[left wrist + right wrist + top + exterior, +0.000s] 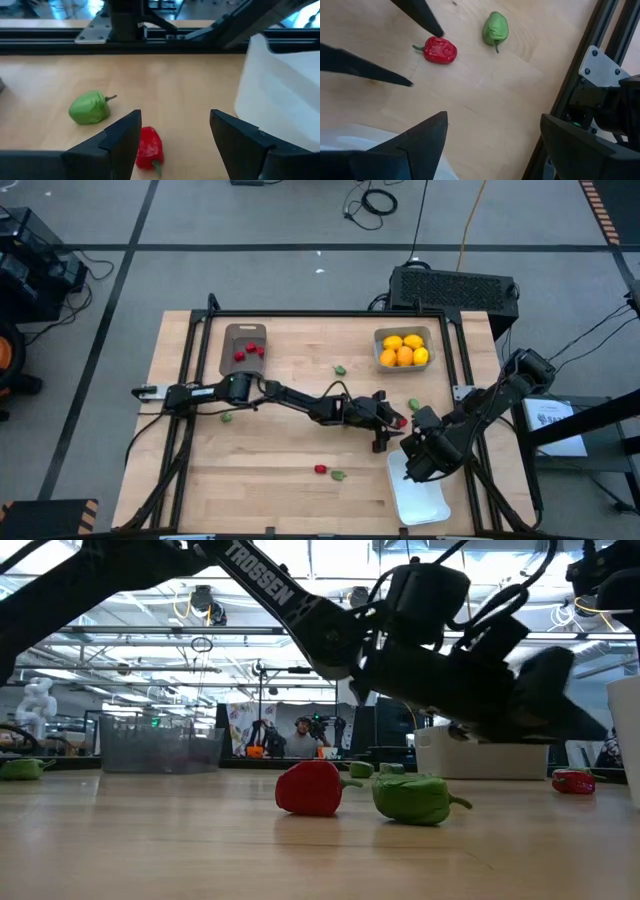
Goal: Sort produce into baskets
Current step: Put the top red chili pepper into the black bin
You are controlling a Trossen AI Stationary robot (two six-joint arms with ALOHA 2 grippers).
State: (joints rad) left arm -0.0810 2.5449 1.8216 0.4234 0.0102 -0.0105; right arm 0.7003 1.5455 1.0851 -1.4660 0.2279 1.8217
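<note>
Near the counter's (270, 450) centre, left gripper (172, 137) hangs open over 1 red pepper (149, 148); right gripper (492, 135), at 4 o'clock, open above white basket (420, 498).

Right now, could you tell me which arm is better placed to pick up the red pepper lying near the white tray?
The left. The left gripper is open with the red pepper right between its fingers. The right gripper hangs open over the white tray, farther from it.
</note>
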